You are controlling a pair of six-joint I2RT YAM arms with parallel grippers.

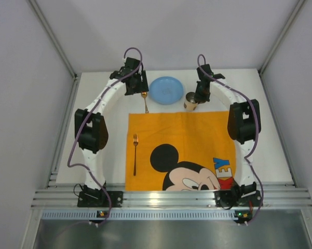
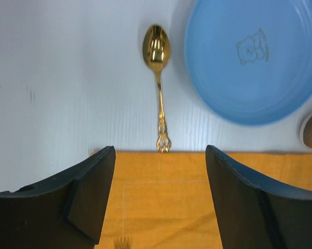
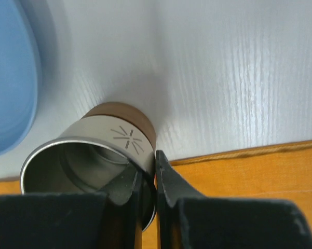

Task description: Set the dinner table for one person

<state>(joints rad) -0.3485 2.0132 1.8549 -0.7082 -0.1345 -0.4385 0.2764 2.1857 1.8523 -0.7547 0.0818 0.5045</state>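
The white dinner table [image 1: 272, 140] carries an orange Mickey Mouse placemat [image 1: 181, 140]. A steel cup [image 3: 119, 137] with a brown base stands at the placemat's far edge, and my right gripper [image 3: 148, 176] is shut on its rim wall, one finger inside and one outside. Left of the cup [image 1: 191, 101] lies a blue plate [image 1: 166, 90]. A gold spoon [image 2: 157, 52] lies on the table, its handle end touching the placemat's far edge. My left gripper [image 2: 160, 171] hangs open over the table beyond that edge, by the spoon's bowl, holding nothing. A gold fork [image 1: 135, 153] rests on the placemat's left side.
Grey enclosure walls and metal rails surround the table. Both arms arc along the left and right sides, their bases on the aluminium rail [image 1: 171, 197] at the near edge. The blue plate [image 2: 254, 57] sits close to the right of the spoon.
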